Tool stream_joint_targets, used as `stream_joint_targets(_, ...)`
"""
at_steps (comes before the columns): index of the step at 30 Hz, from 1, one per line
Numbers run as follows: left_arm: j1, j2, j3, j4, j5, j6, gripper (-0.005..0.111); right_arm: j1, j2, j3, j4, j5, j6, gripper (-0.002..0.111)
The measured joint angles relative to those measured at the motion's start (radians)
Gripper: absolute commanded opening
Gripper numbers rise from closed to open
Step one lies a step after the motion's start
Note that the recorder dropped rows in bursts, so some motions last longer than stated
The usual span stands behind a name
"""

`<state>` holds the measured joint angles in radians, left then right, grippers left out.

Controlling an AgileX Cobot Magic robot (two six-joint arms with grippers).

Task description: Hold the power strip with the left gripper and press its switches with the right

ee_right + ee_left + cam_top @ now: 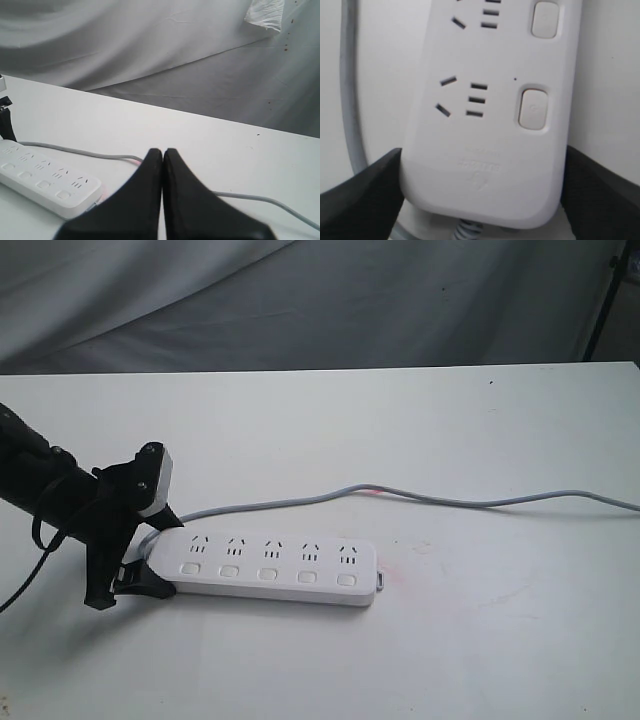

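1. Fingers (365, 200) of the left gripper (160, 555) are clamped on one short end of the power strip (270, 562), one finger on each long side. It is the end where the grey cord (450, 502) comes out.
2. The power strip lies flat on the white worktop (500, 640), near the front, with its sockets facing up.
3. So the holding part of the job looks done.
4. The right gripper (163, 155) has its two fingers pressed together with no gap, and they hold nothing.
5. It hangs above the worktop, well apart from the power strip, and does not touch any button.
6. The five switches (268, 573) sit in a row along the front edge. I cannot tell if any has been pushed.
7. What looks left to do: bring the right gripper down to the row and push the switches.
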<state>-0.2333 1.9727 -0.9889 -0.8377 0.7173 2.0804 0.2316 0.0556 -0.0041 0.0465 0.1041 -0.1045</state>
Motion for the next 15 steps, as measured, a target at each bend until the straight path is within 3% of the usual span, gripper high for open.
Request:
stream_joint_targets(3,0.000,0.000,0.000,0.000,0.000,0.000,0.066,0.000,0.000,0.000,0.000,0.000,0.000,0.000)
stream_joint_targets(9,0.000,0.000,0.000,-0.020,0.004,-0.004,0.089,0.000,0.000,0.000,0.000,0.000,0.000,0.000)
stream_joint_targets(15,0.000,-0.059,0.000,-0.062,0.008,-0.089,0.090,0.000,0.000,0.000,0.000,0.000,0.000,0.000)
